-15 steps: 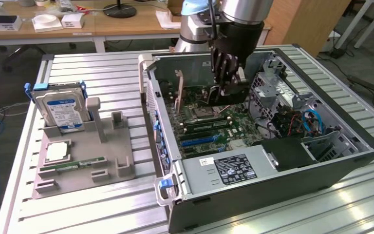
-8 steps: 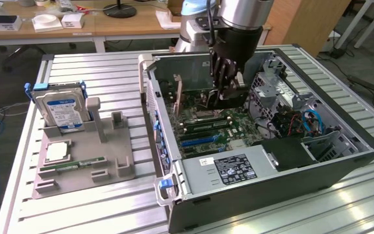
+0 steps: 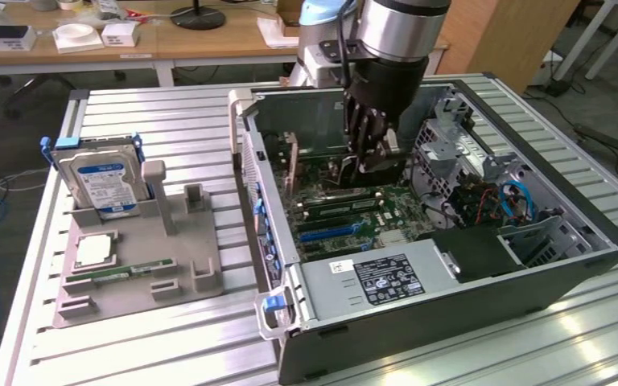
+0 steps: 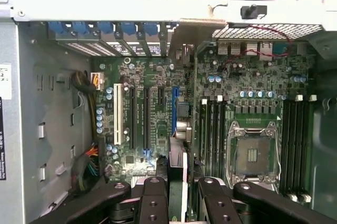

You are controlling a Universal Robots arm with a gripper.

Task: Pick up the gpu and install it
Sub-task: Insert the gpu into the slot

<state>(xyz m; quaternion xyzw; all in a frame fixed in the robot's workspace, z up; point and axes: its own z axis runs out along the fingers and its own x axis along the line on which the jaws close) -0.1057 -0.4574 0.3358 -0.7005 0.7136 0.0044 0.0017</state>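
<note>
My gripper reaches down into the open computer case, over the motherboard. It is shut on the gpu, a thin dark card held on edge. In the wrist view the gpu runs as a narrow strip from between my gripper fingers to its silvery end bracket at the case's rear wall. The card lies right beside the blue expansion slot. Whether its edge is touching a slot I cannot tell.
On the exterior view's left a grey holder carries a silver hard drive with a blue label, a green RAM stick and a CPU chip. Inside the case are a CPU socket, RAM slots and cables.
</note>
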